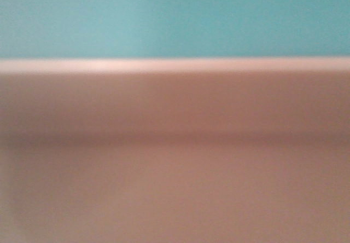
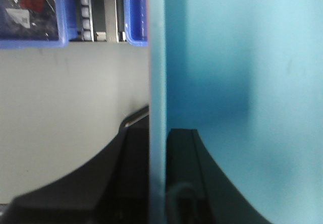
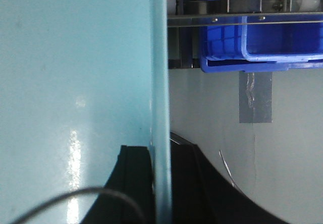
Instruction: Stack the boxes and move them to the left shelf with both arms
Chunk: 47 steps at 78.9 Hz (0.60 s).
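Note:
The salmon pink box (image 1: 175,144) fills the lower front view, very close and blurred. Its pale rim runs straight across, and the light blue box (image 1: 175,13) shows above it. My left gripper (image 2: 157,151) is shut on the blue box's (image 2: 242,57) side wall, one black finger inside and one outside. My right gripper (image 3: 160,153) is shut the same way on the opposite wall of the blue box (image 3: 75,57). A steel shelf with white rollers (image 2: 86,19) lies far off at the top of the left wrist view.
Dark blue ribbed crates (image 2: 30,27) sit on the rack, and a steel bar (image 3: 242,17) runs across in front of them. Below is grey floor (image 2: 65,108) with a strip of grey tape (image 3: 255,98). A thin cable (image 3: 60,199) curves across the right wrist view.

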Tool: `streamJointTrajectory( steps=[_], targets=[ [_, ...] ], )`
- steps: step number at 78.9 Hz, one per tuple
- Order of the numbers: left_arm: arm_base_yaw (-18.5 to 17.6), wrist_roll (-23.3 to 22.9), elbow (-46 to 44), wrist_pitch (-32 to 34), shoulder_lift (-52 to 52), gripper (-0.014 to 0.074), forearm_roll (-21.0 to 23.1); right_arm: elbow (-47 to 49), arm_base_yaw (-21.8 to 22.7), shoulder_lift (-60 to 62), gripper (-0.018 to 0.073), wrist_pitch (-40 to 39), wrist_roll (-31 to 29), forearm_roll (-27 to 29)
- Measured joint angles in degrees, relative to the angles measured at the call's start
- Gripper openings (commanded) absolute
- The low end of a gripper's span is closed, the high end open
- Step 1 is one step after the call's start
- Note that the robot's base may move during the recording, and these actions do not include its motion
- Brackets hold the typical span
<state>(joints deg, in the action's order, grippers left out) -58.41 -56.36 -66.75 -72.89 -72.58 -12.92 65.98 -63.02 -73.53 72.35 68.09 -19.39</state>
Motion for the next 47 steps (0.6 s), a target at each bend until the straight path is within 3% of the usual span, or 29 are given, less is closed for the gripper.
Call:
streamJointTrajectory(
  steps=[36, 47],
  targets=[
    [0.0, 0.7, 0.0, 0.0, 0.0, -0.0007, -0.7, 0.0, -0.4, 0.0, 0.007, 0.0, 0.1, 0.2],
    [-0.2, 2.1, -0.1, 0.1, 0.0, -0.0007, -1.9, 0.0, -0.6, 0.0, 0.0066, 0.0, 0.1, -2.7]
  ],
)
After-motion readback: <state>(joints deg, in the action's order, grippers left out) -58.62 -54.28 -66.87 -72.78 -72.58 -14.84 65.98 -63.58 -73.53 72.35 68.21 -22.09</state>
